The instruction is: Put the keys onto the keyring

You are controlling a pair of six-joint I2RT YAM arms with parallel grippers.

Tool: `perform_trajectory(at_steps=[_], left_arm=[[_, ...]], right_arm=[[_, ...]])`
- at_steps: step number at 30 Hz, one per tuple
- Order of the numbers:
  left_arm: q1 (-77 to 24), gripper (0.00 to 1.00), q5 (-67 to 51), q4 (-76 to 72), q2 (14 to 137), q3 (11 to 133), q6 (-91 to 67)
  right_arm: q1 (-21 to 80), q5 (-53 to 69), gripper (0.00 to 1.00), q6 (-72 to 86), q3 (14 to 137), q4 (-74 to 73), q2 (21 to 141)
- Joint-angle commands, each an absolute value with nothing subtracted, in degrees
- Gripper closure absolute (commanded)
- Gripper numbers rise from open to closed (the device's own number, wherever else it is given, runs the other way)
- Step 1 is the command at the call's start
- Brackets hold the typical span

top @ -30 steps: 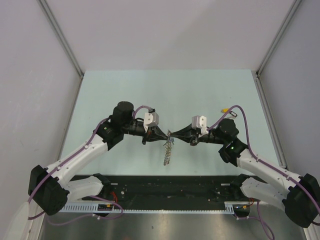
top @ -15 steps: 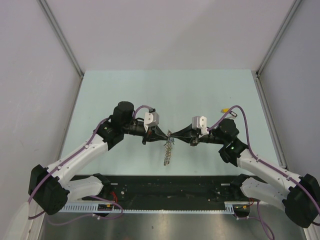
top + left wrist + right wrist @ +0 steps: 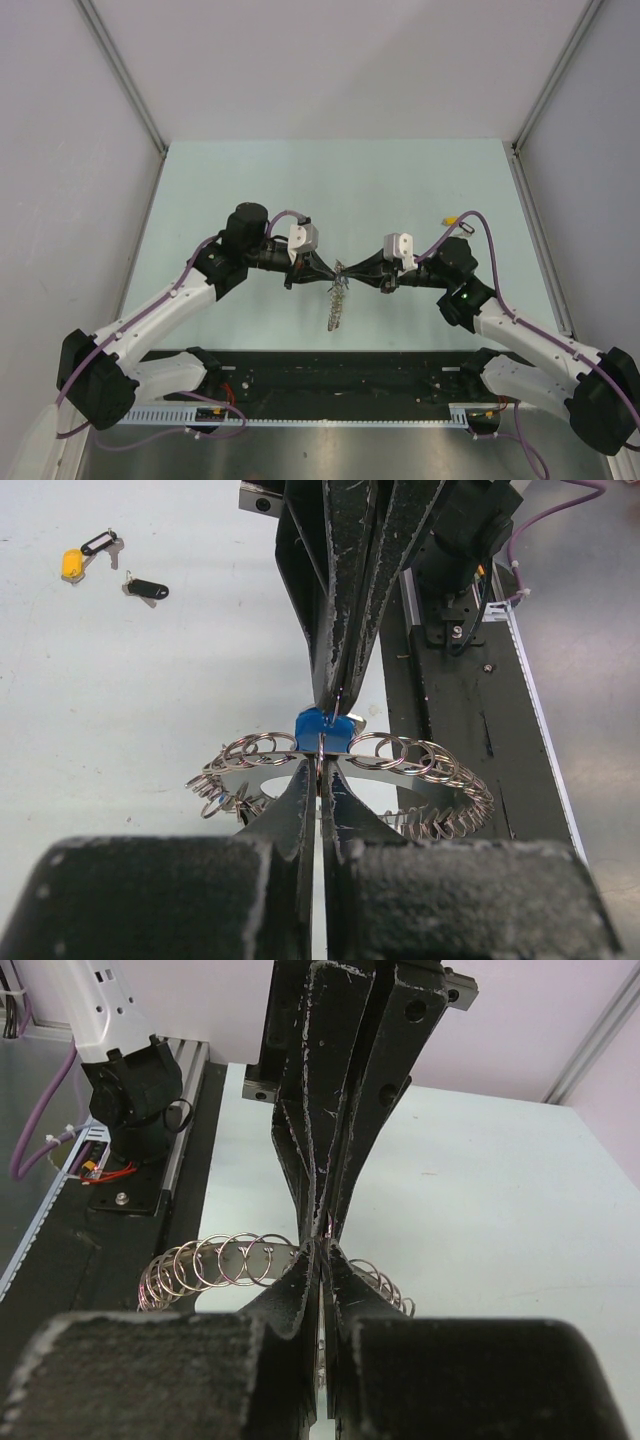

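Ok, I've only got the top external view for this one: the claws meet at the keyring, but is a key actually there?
Observer: Yes. The left wrist view shows a blue tag right at the tips of the right claw, against the keyring.
Operator: Is the ring a plain band?
Observer: No. The right wrist view shows its edge lined with many small wire loops.
Operator: I see one yellow speck lying loose. A single key?
Observer: No. The left wrist view shows a black-tagged key beside it, not touching.
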State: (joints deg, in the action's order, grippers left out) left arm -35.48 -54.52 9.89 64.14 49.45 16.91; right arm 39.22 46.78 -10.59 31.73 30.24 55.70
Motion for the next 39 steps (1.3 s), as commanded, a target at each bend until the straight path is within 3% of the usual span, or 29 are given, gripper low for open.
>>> perform_trajectory(at_steps=[1,39], left_arm=[[-35.2,1.00,-57.4,6.7,63.8,50.8,16.3],[-35.2,1.00,-58.7,6.8,64.4,50.9,16.3]], right_arm=[[39.4,47.6,1.00,-10.9,32.5,31.1,56.0],[40.3,43.9,1.00,-11.9,32.5,30.1,55.2]])
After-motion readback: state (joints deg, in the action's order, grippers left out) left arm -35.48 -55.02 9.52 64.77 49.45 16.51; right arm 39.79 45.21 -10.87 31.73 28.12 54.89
